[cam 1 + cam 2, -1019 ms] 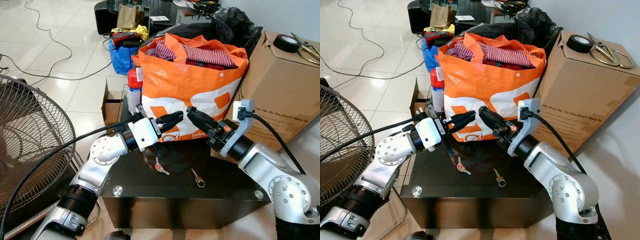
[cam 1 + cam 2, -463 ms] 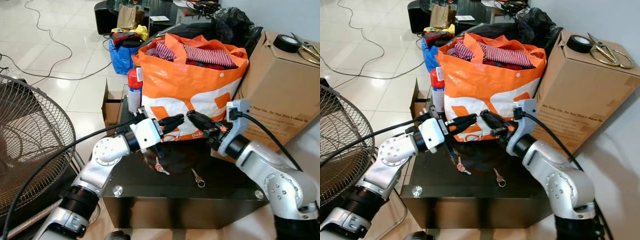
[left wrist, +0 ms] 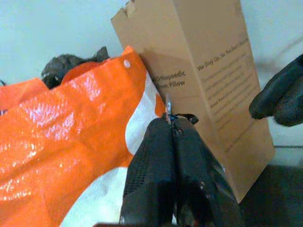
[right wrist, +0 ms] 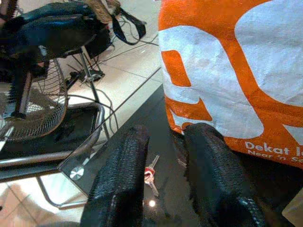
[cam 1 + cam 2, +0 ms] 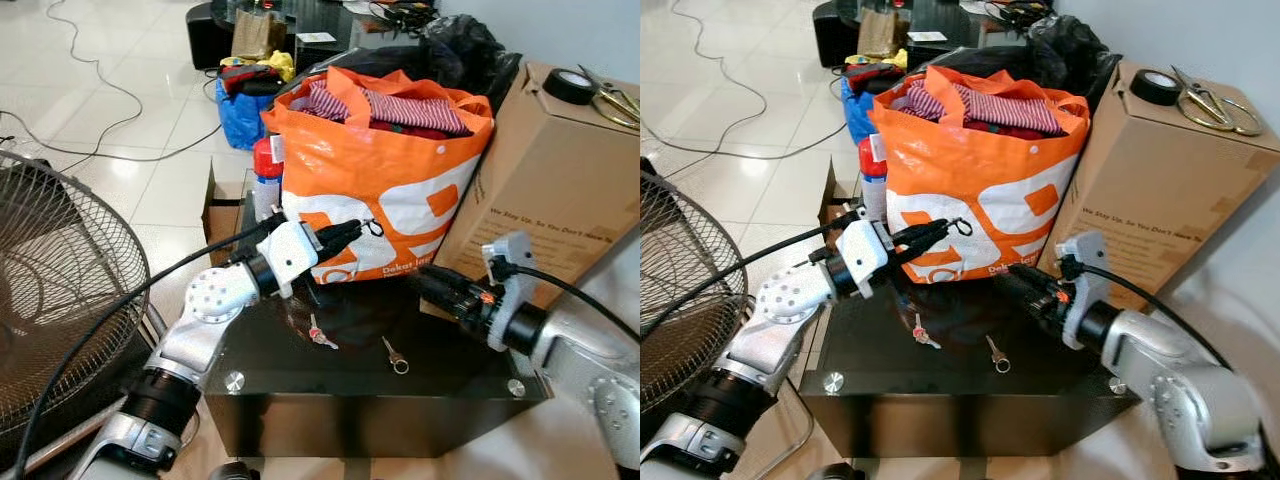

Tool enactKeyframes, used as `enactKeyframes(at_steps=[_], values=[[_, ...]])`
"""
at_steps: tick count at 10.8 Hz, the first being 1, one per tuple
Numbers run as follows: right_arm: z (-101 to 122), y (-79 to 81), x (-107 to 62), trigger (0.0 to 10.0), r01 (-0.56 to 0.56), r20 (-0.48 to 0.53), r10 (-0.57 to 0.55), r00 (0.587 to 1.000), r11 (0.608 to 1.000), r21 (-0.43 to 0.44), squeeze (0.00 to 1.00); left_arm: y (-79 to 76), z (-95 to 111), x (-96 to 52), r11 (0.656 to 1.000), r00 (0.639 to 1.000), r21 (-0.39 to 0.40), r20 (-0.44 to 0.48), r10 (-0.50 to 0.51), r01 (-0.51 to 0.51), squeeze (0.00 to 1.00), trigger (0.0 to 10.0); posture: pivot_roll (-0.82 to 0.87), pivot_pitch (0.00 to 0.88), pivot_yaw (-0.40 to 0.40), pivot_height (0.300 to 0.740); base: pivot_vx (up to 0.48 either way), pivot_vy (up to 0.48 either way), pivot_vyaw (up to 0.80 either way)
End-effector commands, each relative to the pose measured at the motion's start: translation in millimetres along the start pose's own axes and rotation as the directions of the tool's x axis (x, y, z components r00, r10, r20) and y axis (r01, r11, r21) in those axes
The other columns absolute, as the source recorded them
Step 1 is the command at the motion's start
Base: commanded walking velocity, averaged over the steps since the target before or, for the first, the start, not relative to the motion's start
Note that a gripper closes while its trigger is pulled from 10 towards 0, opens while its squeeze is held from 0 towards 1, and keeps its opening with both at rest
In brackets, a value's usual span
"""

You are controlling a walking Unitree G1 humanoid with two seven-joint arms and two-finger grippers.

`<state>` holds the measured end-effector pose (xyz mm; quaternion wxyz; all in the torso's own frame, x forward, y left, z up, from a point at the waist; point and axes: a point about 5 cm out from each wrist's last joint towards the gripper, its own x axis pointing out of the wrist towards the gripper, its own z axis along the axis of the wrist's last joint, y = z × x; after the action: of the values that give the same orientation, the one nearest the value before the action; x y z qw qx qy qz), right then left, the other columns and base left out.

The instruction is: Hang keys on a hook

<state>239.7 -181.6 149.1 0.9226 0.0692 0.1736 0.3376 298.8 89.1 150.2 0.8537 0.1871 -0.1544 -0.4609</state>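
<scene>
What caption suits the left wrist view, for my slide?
Left end effector pinches a small black loop before the orange bag.

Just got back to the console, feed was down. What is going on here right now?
The left end effector is raised in front of the orange bag, its fingers shut on a small black loop. The right end effector is low over the black table beside the cardboard box, fingers open and holding nothing. Two keys lie on the tabletop: one with a red tag and a plain one. No hook can be made out.
</scene>
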Motion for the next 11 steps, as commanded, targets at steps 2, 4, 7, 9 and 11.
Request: enactKeyframes(at_steps=[2, 4, 7, 9, 11], values=[[2, -7.7, -6.4, 10.0, 0.043, 0.031, -0.043, 0.999, 0.999, 0.006, 1.00, 5.2, -11, 0.7, 1.000, 0.991, -0.018, -0.135, 0.021, -0.023, 0.00, 0.0, -0.01, 0.000, -0.093, 0.740, 0.000, 0.000, 0.00], [3, -8.1, 3.0, 10.0, 0.171, 0.145, -0.176, 0.974, 0.984, 0.047, 1.00, 1.5, -27, -11.2, 0.992, 0.958, -0.115, -0.286, 0.020, -0.056, 0.00, 0.0, -0.02, 0.000, -0.077, 0.740, 0.000, 0.000, 0.00], [-25, 7.3, 19.5, 10.0, 0.366, 0.085, -0.368, 0.926, 0.930, 0.040, 1.00, 0.9, -36, -32.1, 0.955, 0.921, -0.232, -0.381, 0.086, -0.185, 0.00, 0.0, -0.04, 0.000, -0.042, 0.740, 0.000, 0.000, 0.00], [-27, 6.8, 25.5, 10.0, 0.419, 0.087, -0.418, 0.904, 0.908, 0.007, 1.00, 3.8, -47, -31.3, 0.967, 0.860, -0.185, -0.507, 0.057, -0.173, 0.00, 0.0, -0.03, 0.000, -0.039, 0.740, 0.000, 0.000, 0.00], [-30, 11.0, 27.2, 10.0, 0.382, 0.061, -0.380, 0.923, 0.924, -0.014, 1.00, -9.3, -55, -45.0, 0.969, 0.823, -0.217, -0.567, -0.025, -0.120, 0.00, 0.0, -0.04, 0.000, -0.031, 0.740, 0.000, 0.000, 0.00]])
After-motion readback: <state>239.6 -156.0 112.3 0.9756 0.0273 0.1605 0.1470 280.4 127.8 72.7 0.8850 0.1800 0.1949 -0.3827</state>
